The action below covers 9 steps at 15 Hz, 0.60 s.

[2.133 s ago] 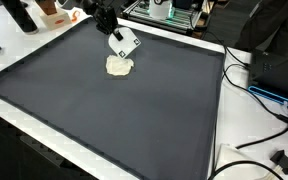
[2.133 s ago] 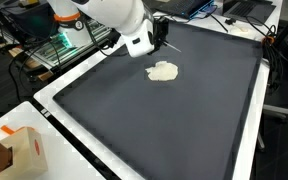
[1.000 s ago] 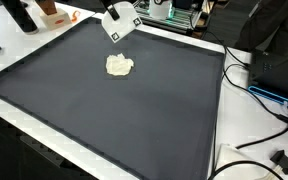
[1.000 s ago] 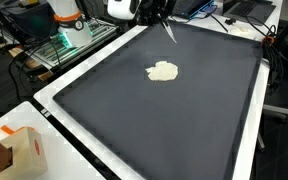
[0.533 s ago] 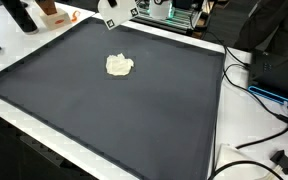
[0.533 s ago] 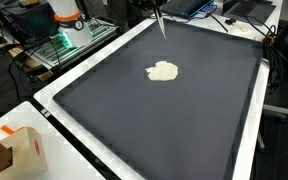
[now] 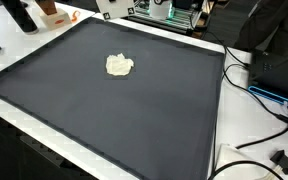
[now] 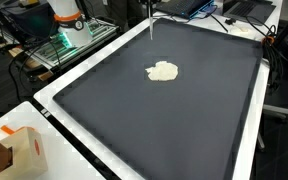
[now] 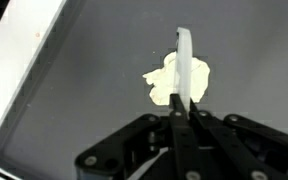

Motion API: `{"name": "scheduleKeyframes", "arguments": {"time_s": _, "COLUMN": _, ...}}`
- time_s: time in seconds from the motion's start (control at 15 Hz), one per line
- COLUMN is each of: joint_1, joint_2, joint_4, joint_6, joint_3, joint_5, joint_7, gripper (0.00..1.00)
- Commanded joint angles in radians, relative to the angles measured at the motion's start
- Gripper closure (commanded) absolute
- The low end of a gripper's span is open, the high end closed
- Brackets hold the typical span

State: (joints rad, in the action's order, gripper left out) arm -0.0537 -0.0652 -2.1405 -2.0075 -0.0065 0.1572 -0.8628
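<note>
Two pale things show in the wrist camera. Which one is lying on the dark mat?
The crumpled cream lump lies on the dark mat; the broad white piece, seen edge-on, is pinched in the gripper, above it.

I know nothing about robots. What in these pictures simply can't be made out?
- Tool: cut off by the top edge in both exterior views. Only the wrist view shows it clearly, closed on a broad white piece seen edge-on.
- What the white piece is: too thin and blurred to tell in the wrist view, a mere sliver in an exterior view.
- Cream lump: the white piece hides its middle in the wrist view, and it is too small elsewhere to tell its material.
</note>
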Motion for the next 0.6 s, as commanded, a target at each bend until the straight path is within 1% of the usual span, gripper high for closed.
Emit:
{"name": "scheduleKeyframes", "arguments": {"time_s": 0.0, "joint_1": 0.021, "joint_2": 0.033, "joint_4": 0.061, "joint_6": 0.112, "joint_3": 0.026, "joint_5": -0.160, "joint_7": -0.121, "gripper": 0.99}}
{"name": "scheduleKeyframes", "arguments": {"time_s": 0.27, "joint_1": 0.056, "joint_2": 0.099, "joint_4": 0.140, "joint_6": 0.254, "joint_3": 0.052, "joint_5": -0.315, "joint_7": -0.172, "gripper": 0.99}}
{"name": "scheduleKeyframes", "arguments": {"time_s": 0.53, "joint_1": 0.095, "joint_2": 0.178, "joint_4": 0.213, "joint_6": 0.343, "joint_3": 0.060, "joint_5": -0.436, "joint_7": -0.185, "gripper": 0.99}}
